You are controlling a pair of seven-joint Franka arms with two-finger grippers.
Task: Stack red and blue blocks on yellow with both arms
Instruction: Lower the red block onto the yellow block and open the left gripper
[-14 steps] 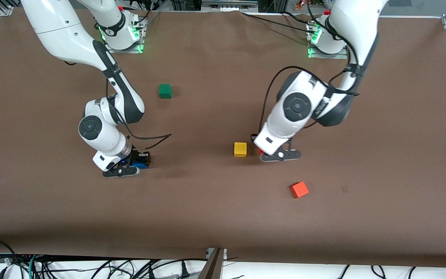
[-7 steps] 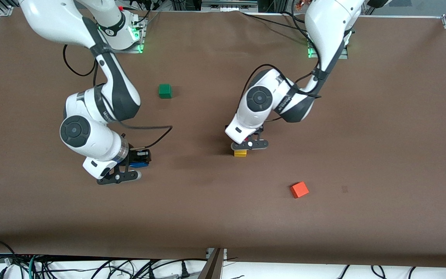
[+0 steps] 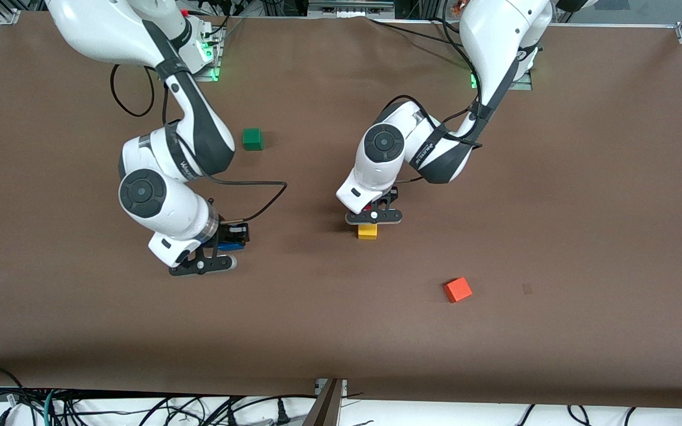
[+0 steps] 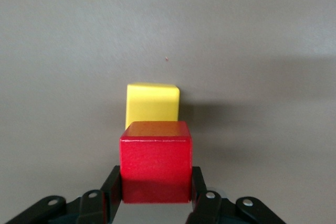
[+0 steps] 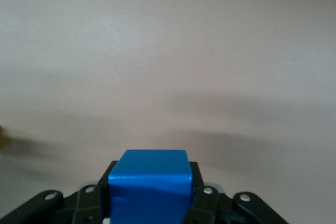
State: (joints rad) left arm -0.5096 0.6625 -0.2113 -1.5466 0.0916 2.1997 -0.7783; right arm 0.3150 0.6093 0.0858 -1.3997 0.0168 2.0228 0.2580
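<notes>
Red block held over yellow, blue block held in wait above the tabletop.

The left pincer point(image 3: 375, 216) is clamped on the red block point(image 4: 156, 162) and is placed just over the yellow block point(image 3: 367, 231), which rests on the tabletop point(image 3: 554, 207) near its middle. In the left wrist view the red block is seen slightly off the yellow one, so full alignment cannot be confirmed. The right pincer point(image 3: 211, 260) is pinched on the blue block point(image 5: 149, 190) and is kept in the air over bare tabletop toward the right arm's end. If the red block is released off-centre or from too high, it may be tipped off, or the yellow block nudged aside. A collision between the arms may be caused if the blue block is brought in before the left arm is cleared.
</notes>
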